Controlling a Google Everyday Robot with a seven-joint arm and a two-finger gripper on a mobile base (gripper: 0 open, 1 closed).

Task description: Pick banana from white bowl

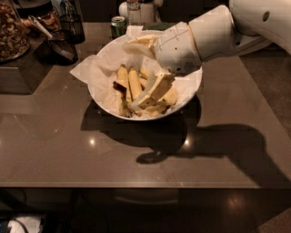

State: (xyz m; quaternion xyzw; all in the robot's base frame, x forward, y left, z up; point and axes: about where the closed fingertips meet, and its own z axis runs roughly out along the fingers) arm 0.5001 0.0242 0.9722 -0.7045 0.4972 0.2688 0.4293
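The white bowl [96, 93] with crinkled paper lining stands in the middle of the brown table. In it lie the pair of slim yellow bananas [128, 84], joined at a dark stem on the left side, and a plumper banana [169, 97] on the right. My gripper [149, 94] reaches down into the bowl from the upper right. It is open, and one pale finger slants down-left just to the right of the banana pair, above other fruit, with the other finger at the back of the bowl. The white wrist hides the bowl's far right rim.
A green drink can [118, 25] and a bottle [134, 10] stand behind the bowl. A black holder with tongs [72, 28] and a jar of nuts [11, 32] stand on a dark box at the far left. The table's front edge [136, 185] is close to the camera.
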